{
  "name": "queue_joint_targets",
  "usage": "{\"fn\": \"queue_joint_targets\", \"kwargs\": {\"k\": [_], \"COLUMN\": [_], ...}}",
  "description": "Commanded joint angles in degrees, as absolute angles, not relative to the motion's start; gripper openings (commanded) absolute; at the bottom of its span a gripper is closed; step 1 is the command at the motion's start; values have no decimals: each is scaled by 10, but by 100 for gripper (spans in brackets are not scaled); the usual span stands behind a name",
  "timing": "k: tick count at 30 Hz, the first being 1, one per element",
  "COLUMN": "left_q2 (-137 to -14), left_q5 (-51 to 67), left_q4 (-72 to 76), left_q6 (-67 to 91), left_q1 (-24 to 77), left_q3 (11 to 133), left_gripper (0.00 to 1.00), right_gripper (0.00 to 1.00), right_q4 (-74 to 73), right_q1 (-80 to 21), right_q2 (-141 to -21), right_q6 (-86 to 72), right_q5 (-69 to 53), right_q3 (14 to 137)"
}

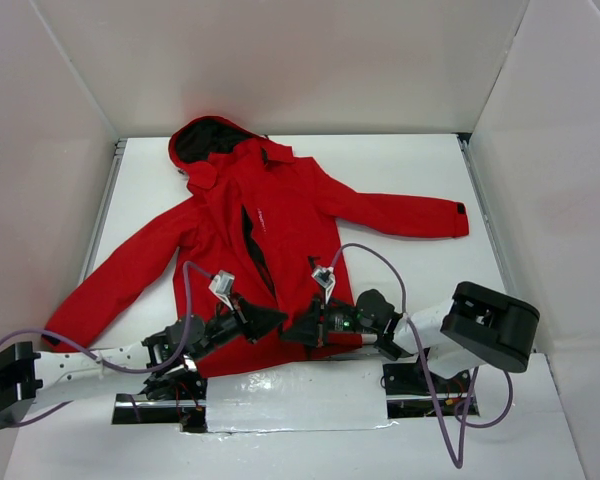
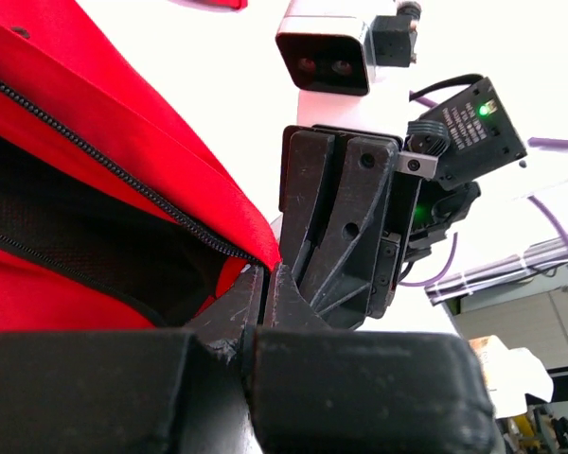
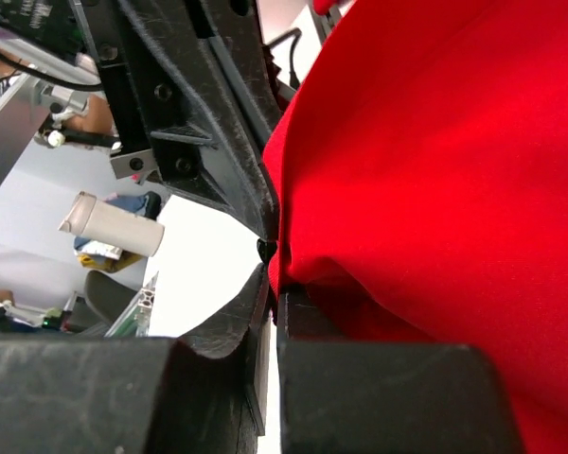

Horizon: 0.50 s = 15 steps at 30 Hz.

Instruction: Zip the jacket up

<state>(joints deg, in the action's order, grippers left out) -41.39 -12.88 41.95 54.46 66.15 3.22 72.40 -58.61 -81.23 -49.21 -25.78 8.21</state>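
Right now the jacket (image 1: pixel 280 220) lies flat on the table (image 1: pixel 410 170), with its hood (image 1: pixel 208 140) far from the arm bases and its hem (image 1: pixel 235 360) nearest them. Both grippers meet at the hem, at the foot of the front zipper (image 1: pixel 265 270). The left gripper (image 1: pixel 268 320) is closed, its tips pinching the red hem corner where the zipper teeth run out. The right gripper (image 1: pixel 298 330) is closed too, clamped on the red edge of the opposite panel, almost tip to tip with the left one. Whether either pinch catches the slider itself I cannot tell, because the fingers hide that spot. From both grippers the zipper's long axis runs away toward the hood, leaning slightly left, with dark lining (image 1: pixel 250 228) showing in the gap. Neither arm is clearly nearer. By my judgement, any pull must travel along that line, away from the bases, while the other gripper holds the hem taut.
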Motion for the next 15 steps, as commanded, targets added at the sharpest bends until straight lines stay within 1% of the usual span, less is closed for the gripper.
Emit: {"fn": "queue_joint_targets", "kwargs": {"k": [1,4,7,8,9,10,15], "left_q2": [-395,-382,-376,-377,-379,-381,-399], "left_q5": [-125,-140,-140,-136,-131,-130,-123], "left_q4": [413,390,374,381,385,389,418], "left_q6": [549,549,545,542,541,542,548], "left_q1": [665,665,665,665,665,665,665], "left_q3": [31,31,34,33,33,32,26], "left_gripper": [0,0,0,0,0,0,0], "right_gripper": [0,0,2,5,10,24,24], "right_q4": [837,816,792,790,783,779,766], "right_q1": [-584,-584,-584,-583,-584,-583,-583], "right_q2": [-779,-759,-742,-737,-734,-729,-725], "right_q6": [-472,-462,-453,-449,-449,-447,-444], "right_q5": [-245,-255,-254,-251,-248,-240,-234], "right_q3": [96,92,87,85,84,84,96]}}
